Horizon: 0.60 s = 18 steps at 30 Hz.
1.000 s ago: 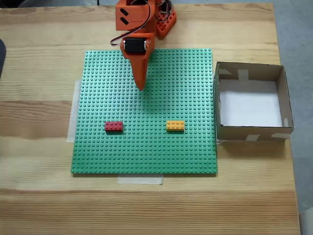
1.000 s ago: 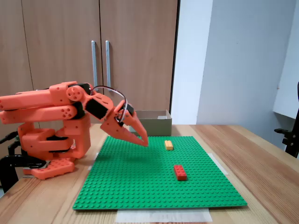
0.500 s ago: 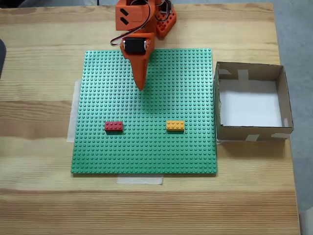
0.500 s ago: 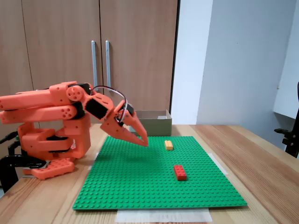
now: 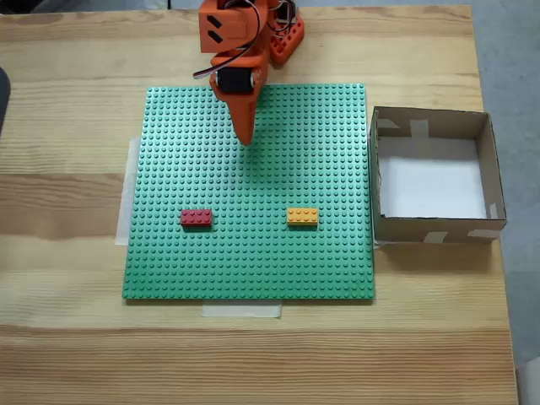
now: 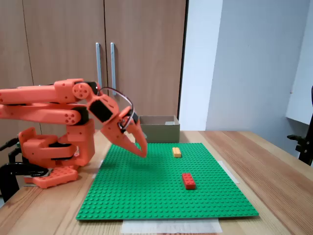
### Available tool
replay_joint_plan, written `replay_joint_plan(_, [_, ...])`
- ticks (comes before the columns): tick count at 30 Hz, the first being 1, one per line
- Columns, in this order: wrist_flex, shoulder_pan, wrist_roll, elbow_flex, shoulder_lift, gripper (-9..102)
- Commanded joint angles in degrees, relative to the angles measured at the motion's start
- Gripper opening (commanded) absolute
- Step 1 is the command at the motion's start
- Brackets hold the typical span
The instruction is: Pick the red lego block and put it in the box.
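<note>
The red lego block (image 5: 197,218) lies flat on the green baseplate (image 5: 337,261), left of centre in the top-down fixed view; in the low fixed view the red lego block (image 6: 188,180) sits at the plate's near right. The orange gripper (image 5: 246,141) hangs over the back part of the plate, well clear of the block, fingers together and holding nothing. Seen from the low fixed view, the gripper (image 6: 143,153) points down at a slant above the plate. The box (image 5: 434,229) stands open beside the plate's right edge, with the box (image 6: 159,131) at the back in the low view.
An orange-yellow brick (image 5: 303,217) rests on the plate to the right of the red one. The arm's base (image 6: 51,161) occupies the table's far end. Tape strips (image 5: 241,310) hold the plate to the wooden table (image 5: 67,337). Cupboard doors (image 6: 102,58) rise behind.
The arm has drawn back slightly toward its base; the gripper tip now sits nearer the plate's back edge. Both bricks and the box stay put.
</note>
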Motion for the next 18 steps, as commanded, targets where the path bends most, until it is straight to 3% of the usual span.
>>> replay_joint_plan(1, [2.4,0.3,-0.4,-6.8,-3.2,-1])
replay_joint_plan(18, [12.2,3.5,-7.3,-29.8,-22.6,-1])
